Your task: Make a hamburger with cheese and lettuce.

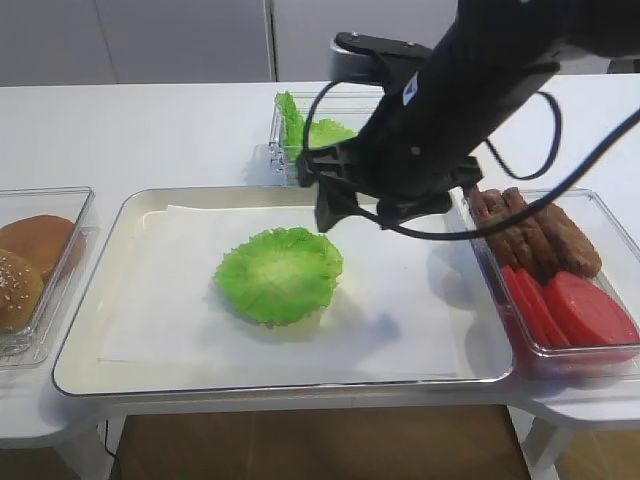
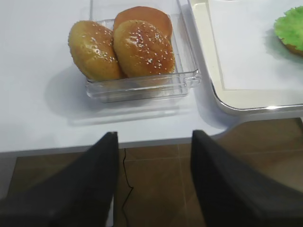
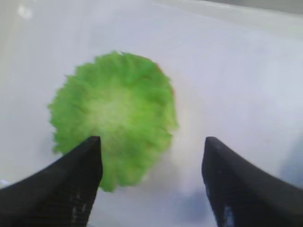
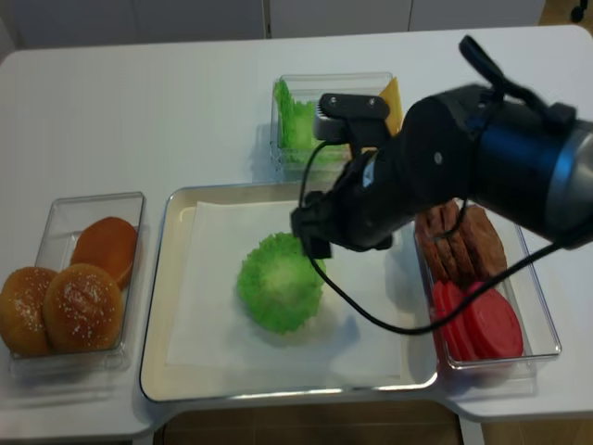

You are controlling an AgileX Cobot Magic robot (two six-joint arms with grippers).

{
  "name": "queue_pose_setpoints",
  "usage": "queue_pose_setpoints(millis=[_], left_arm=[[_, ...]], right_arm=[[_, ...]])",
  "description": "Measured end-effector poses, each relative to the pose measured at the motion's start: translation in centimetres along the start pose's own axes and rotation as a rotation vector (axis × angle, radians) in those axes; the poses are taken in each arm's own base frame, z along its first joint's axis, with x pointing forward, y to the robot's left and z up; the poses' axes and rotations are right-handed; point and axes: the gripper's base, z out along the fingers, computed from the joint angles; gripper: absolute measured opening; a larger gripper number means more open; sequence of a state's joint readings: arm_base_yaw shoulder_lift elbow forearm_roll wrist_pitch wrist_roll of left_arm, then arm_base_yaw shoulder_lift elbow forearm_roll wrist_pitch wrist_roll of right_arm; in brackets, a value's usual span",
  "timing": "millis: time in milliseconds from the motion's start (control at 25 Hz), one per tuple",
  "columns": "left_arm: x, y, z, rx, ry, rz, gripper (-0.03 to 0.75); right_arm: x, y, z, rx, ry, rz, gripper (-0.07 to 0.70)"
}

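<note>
A ruffled green lettuce (image 1: 279, 274) leaf lay flat near the middle of a sheet of white paper (image 1: 400, 300) inside a shallow metal tray (image 1: 90, 350). It was bright green at the edges and paler in the middle. A thin brownish rim showed at its right edge in the right wrist view, but what lay beneath could not be told.

The right pincer (image 3: 151, 182) hung just above and beside the leaf, released, its two dark fingers (image 3: 78, 182) spread wide and gripping nothing. In its own camera view the leaf sat ahead and to the left of the gap, with the left finger overlapping the leaf's near edge. From the high views the black arm reached across the tray's back right part.

The left pincer (image 2: 152, 182) appeared only in the left wrist view, its fingers apart and bare, poised over the bench (image 2: 38, 113) edge with brown floor below. That view also showed three buns (image 2: 142, 47) in a clear box (image 2: 142, 87), two of them sesame-topped, left of the tray.

The overhead views added a clear box behind the tray holding more green leaves (image 4: 296, 125) and yellow cheese (image 4: 393, 93). To the right, another clear box held brown patties (image 4: 463, 243) and red tomato slices (image 4: 482, 324).
</note>
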State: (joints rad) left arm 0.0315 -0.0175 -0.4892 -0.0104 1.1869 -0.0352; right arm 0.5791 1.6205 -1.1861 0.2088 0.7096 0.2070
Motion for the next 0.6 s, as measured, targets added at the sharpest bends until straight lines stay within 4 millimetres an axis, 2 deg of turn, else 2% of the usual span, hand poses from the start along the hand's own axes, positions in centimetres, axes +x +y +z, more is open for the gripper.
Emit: queue_pose_setpoints(millis=[120, 240, 400, 600], left_arm=[[0.0, 0.0, 0.0, 0.0, 0.0, 0.0, 0.368], [0.0, 0.0, 0.0, 0.0, 0.0, 0.0, 0.368], [0.0, 0.0, 0.0, 0.0, 0.0, 0.0, 0.368], [0.0, 0.0, 0.0, 0.0, 0.0, 0.0, 0.368]], right_arm=[[0.4, -0.9, -1.8, 0.093, 0.02, -0.068, 0.485], [0.1, -2.6, -3.9, 0.132, 0.003, -0.042, 0.467], [-0.5, -6.9, -7.0, 0.207, -0.038, 0.042, 0.461], [-0.3, -12.6, -10.8, 0.306, -0.093, 0.178, 0.461]])
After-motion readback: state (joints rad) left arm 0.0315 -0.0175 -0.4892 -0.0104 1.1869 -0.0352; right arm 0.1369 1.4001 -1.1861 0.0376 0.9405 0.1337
